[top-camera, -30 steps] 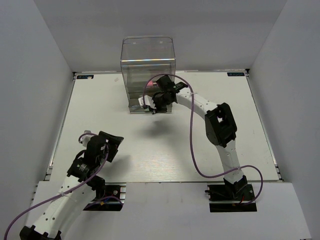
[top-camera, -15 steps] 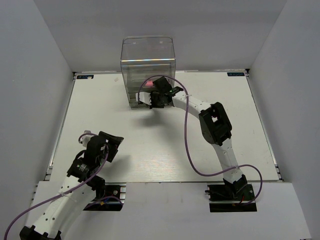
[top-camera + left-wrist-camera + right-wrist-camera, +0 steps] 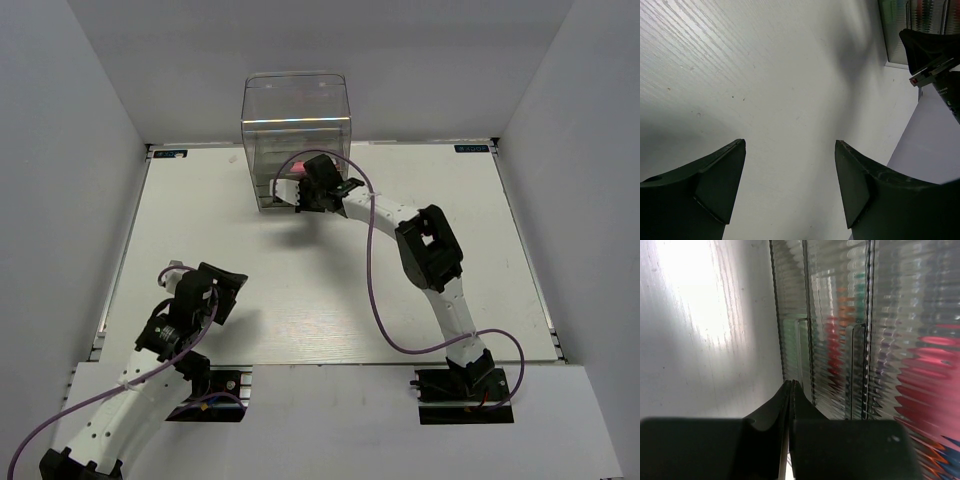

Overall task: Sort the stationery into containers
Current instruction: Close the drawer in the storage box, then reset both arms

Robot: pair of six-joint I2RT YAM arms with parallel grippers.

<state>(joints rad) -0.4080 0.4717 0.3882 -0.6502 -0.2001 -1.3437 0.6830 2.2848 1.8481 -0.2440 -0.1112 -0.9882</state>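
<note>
R arm (image 3: pixel 386 211) slid forward to drawer box (image 3: pixel 295 125) front, jaws together; L arm (image 3: pixel 183 312) jaws apart.

We see clear, ribbed drawer fronts (image 3: pixel 840 315) smearing pink, red, orange and teal; the surface (image 3: pixel 250 250) white; cables (image 3: pixel 374 290) purple.

Glare is bleaching the table (image 3: pixel 695 305) left of the right gripper (image 3: pixel 791 384); the ribbed drawer fronts (image 3: pixel 840 330) beyond it are smearing colours.

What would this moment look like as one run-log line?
left gripper: open, above table | right gripper: shut, tips at drawers | stationery: inside drawers, blurred
</note>
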